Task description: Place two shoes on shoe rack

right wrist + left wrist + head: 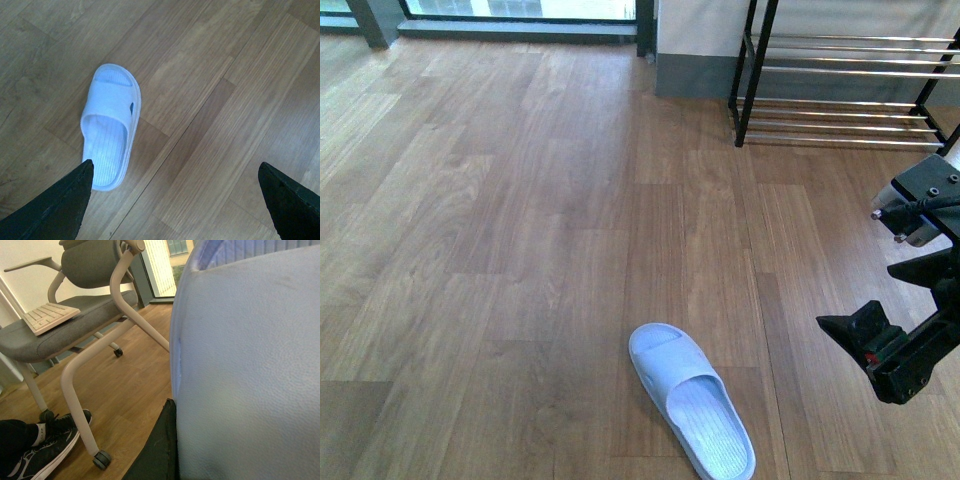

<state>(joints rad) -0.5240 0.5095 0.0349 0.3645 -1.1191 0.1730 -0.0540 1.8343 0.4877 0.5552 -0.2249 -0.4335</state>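
The two shoes are in view. The shoe rack [840, 90], a black frame with chrome bars, stands against the wall at the far right. My left gripper [200, 465] is shut on a pale blue slide sandal [250, 365] that fills most of the left wrist view; one black finger [155, 450] presses against its side. A second pale blue slide sandal [692, 400] lies flat on the wooden floor, near the front. My right gripper [860, 298] hangs open to the right of that sandal [111, 130], nothing between its fingers [65, 210].
A grey office chair [90, 315] on castors carries a keyboard [50, 317] on its seat. A person's foot in a black sneaker [45, 450] rests beside it. A dark window frame [520, 25] runs along the far wall.
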